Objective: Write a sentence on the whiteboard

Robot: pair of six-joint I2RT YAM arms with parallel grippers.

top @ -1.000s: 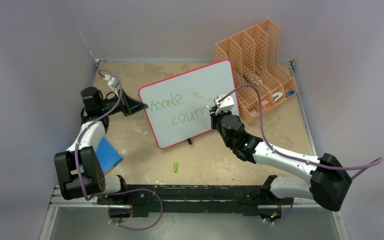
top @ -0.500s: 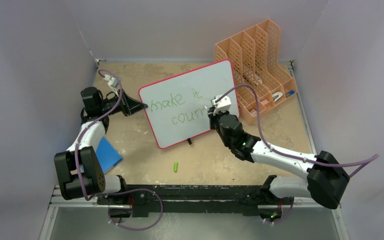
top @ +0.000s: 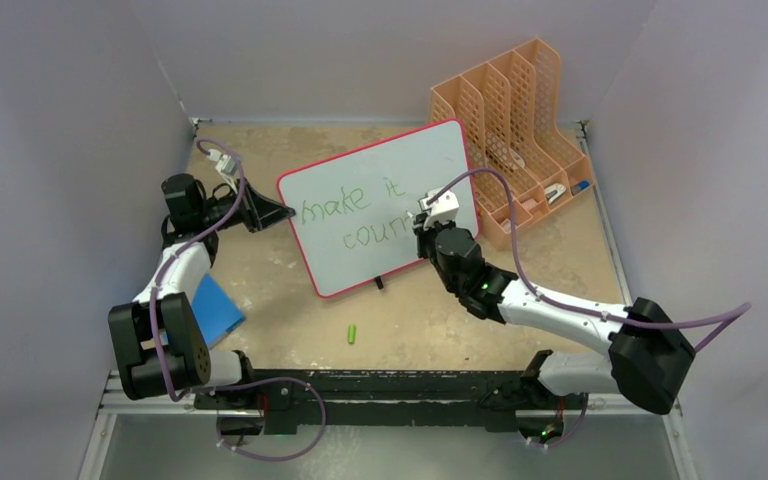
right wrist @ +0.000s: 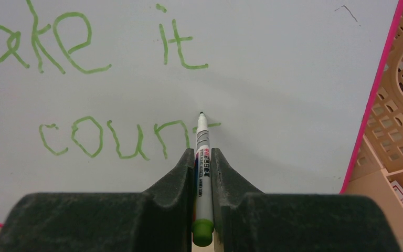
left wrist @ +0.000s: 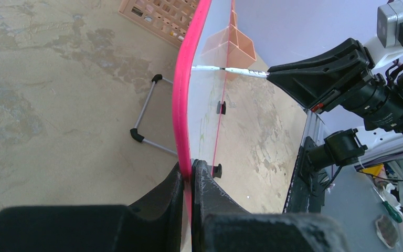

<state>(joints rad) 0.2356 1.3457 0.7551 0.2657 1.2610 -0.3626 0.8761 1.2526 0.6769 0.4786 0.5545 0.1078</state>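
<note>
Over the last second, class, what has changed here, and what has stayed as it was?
The right gripper, shut on the marker, shifted slightly left over the whiteboard at the end of the sentence; its arm followed. Nothing taken or released. The left gripper stays clamped on the whiteboard's edge; the green cap has not moved.

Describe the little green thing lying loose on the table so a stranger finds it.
Start at the whiteboard with the pink-red rim. Below its lower edge in the overhead view, a small green stub lies alone on the table. Nothing else loose is green.
</note>
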